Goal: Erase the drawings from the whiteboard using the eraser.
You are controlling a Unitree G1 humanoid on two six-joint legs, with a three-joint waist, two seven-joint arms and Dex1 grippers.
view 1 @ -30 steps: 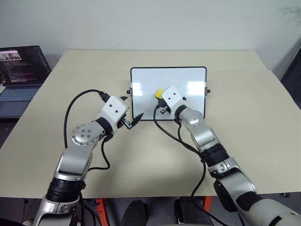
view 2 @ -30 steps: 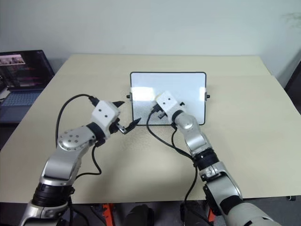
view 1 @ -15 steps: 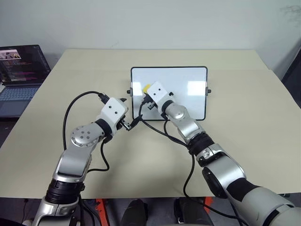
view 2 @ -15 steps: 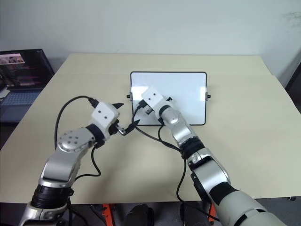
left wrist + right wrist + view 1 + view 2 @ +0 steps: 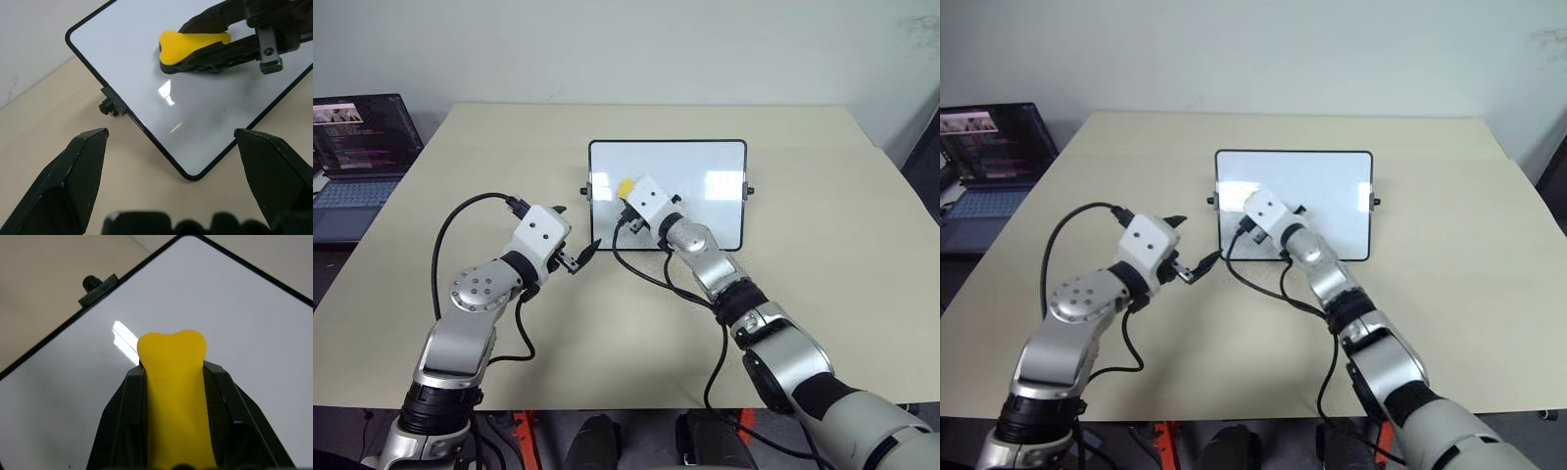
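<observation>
Right gripper: I am clamping the eraser between my closed fingers.
Eraser: it is pressing on the whiteboard, near its left edge.
Left gripper: I am holding it open and empty, just beside the board's lower left corner, above the worktop.

The whiteboard is lying tilted across the upper and middle part of the frame, its black-framed rounded corner pointing toward the bottom center, and a small black side knob is sticking out at its left edge. The right gripper is reaching in from the upper right, its black fingers clamping the yellow eraser against the board's surface. The left gripper's two dark fingers are standing wide apart at the lower corners, above the beige table.
</observation>
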